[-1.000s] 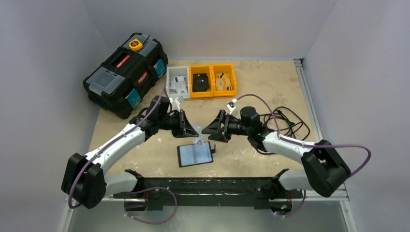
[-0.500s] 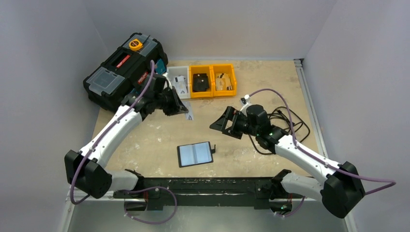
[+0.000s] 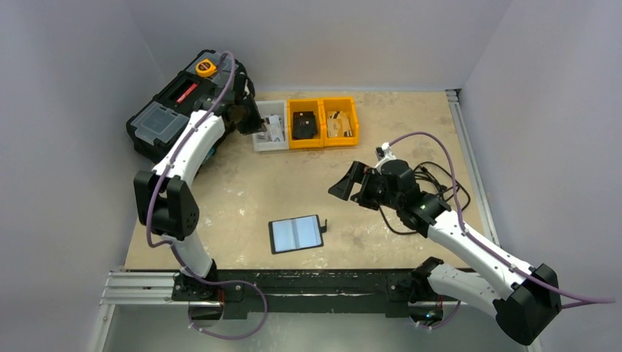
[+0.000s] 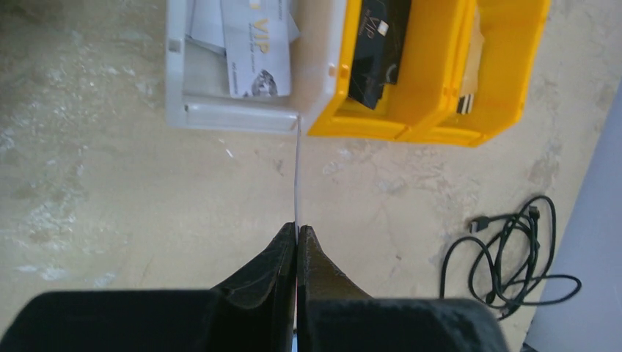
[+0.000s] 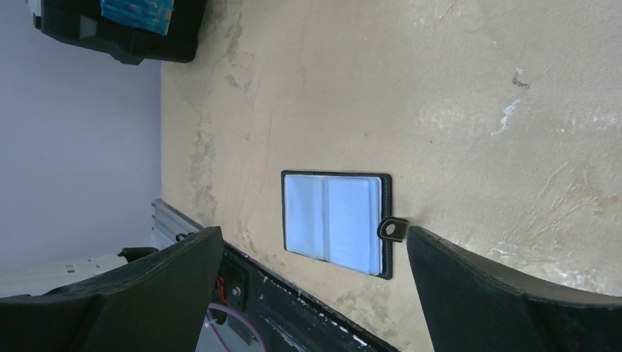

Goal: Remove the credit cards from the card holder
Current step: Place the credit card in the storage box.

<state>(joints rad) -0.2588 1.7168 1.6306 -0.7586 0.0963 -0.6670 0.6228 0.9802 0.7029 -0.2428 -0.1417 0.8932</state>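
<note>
The card holder (image 3: 295, 234) lies open and flat near the near edge of the bench (image 3: 242, 191), its snap tab (image 5: 392, 229) sticking out on the side toward the right edge. Its inside shows pale blue in two panels. Neither the right wrist view nor the top view shows whether cards sit in those pockets.

The left gripper (image 4: 297, 233) is pinched tight on one credit card (image 4: 297, 176). The card is seen edge-on as a thin pale line, so its face is unreadable. Its far end lines up with the near corner of the white bin (image 4: 220, 116), where that bin meets the yellow bins (image 4: 440, 88) along the far edge. I cannot tell whether the card touches the bin. In the top view this gripper is mostly hidden behind its own wrist.

Inside the white bin lie white cards (image 4: 253, 51), overlapping and cut off by the top of the left wrist frame. One of them is marked "VIP". A black item (image 4: 378, 44) in the nearer yellow bin is also cropped.

The right gripper (image 5: 315, 233) hangs over the bench with its fingers spread wide, holding nothing, and the card holder shows between them. A black toolbox (image 3: 187, 103) sits at the far-left corner, and a tangled black cable (image 3: 440, 191) lies toward the right edge, partly under the right arm.
</note>
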